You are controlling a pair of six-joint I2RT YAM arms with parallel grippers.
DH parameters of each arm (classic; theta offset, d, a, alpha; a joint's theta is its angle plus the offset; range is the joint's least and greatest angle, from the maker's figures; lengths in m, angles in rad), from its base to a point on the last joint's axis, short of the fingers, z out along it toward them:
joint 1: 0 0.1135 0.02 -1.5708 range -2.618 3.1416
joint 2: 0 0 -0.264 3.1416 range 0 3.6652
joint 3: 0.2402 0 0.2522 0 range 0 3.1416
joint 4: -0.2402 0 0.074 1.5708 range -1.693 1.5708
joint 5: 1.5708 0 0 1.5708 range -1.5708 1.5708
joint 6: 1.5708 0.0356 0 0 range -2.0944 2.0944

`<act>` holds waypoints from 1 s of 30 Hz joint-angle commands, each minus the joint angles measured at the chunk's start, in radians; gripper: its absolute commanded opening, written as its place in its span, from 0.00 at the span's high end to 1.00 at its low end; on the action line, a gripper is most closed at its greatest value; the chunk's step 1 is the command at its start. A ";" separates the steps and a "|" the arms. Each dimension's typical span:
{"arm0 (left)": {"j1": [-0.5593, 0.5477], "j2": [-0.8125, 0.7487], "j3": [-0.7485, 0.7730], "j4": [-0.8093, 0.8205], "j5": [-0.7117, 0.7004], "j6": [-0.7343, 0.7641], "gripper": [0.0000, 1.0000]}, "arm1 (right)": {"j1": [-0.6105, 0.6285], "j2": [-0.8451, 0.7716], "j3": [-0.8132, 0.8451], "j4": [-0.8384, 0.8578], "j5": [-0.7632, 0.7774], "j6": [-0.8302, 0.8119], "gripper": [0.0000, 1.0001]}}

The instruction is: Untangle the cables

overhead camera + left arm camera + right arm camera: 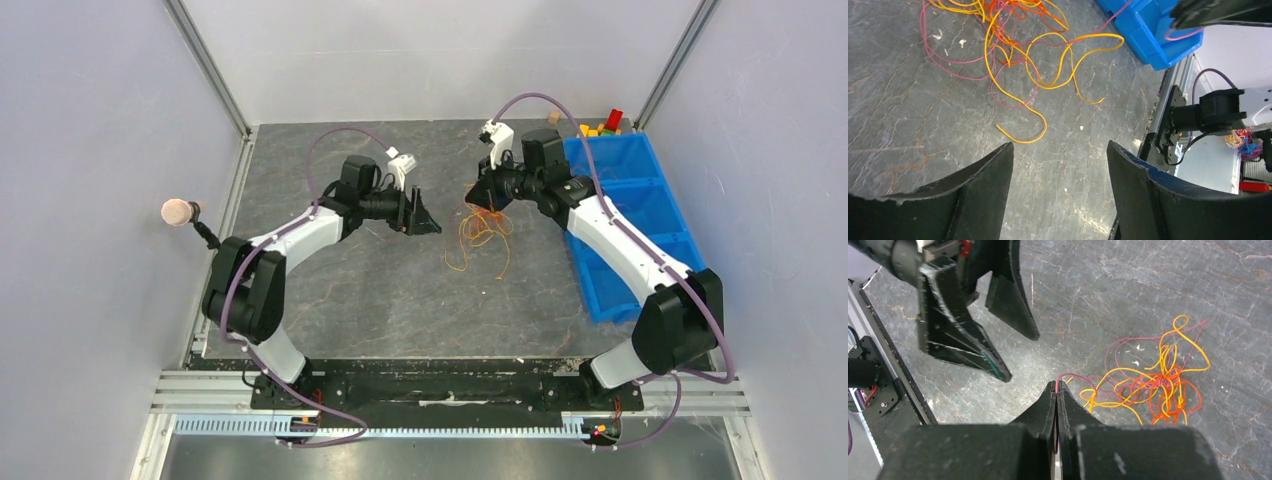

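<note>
From the near edge of the grey table [380, 290] I see both arms curving inward toward the middle. My left gripper [1059, 145] hangs above bare tabletop with its fingers spread wide and nothing between them; the closest loose orange end lies just beyond its tips, not touching them. My right gripper [1056, 390] has its fingers pressed flat together, and a red cable [1068, 375] comes out of the pinched tip and arcs down into the pile. In the overhead view the two grippers face each other, left [425, 215] and right [485, 198], near but apart. The cables [480, 235] lie on the table between and just in front of them, nearer the right one: a loose knot of orange, yellow and pinkish-red loops, densest at its orange core, with single strands trailing toward me. Beyond and to the right sits a blue bin [665, 215], partly under the right arm. A few coloured blocks [603, 125] rest by its far corner.
</note>
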 commanded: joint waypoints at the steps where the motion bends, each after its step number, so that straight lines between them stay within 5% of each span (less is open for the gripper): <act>1: -0.058 0.050 -0.010 0.212 0.028 0.021 0.24 | -0.002 -0.081 -0.037 0.023 -0.006 -0.012 1.00; 10: -0.170 0.332 0.101 0.539 -0.105 -0.169 0.22 | -0.002 -0.110 -0.056 -0.014 -0.048 -0.010 1.00; 11: -0.181 0.366 0.127 0.538 -0.105 -0.171 0.24 | -0.002 -0.116 -0.058 -0.033 -0.064 -0.010 1.00; 13: -0.185 0.409 0.165 0.529 -0.065 -0.188 0.54 | -0.002 -0.131 -0.075 -0.085 -0.114 -0.016 1.00; 14: -0.177 0.400 0.166 0.496 -0.043 -0.182 0.73 | -0.004 -0.134 -0.076 -0.127 -0.114 -0.023 0.92; 16: -0.147 0.320 0.085 0.462 0.004 -0.104 0.93 | -0.038 -0.124 -0.056 -0.235 -0.104 -0.051 0.65; 18: -0.120 0.203 -0.021 0.322 -0.003 0.089 0.98 | -0.117 -0.116 -0.044 -0.279 -0.133 -0.095 0.36; 21: -0.112 0.102 -0.094 0.016 0.018 0.410 0.98 | -0.186 -0.096 -0.031 -0.242 -0.111 -0.126 0.12; 24: -0.112 0.073 -0.121 -0.129 0.003 0.550 0.98 | -0.181 -0.027 -0.060 -0.163 -0.018 -0.141 0.19; 30: -0.114 0.079 -0.094 -0.165 -0.021 0.528 0.98 | -0.056 0.182 -0.067 -0.114 0.113 -0.225 0.31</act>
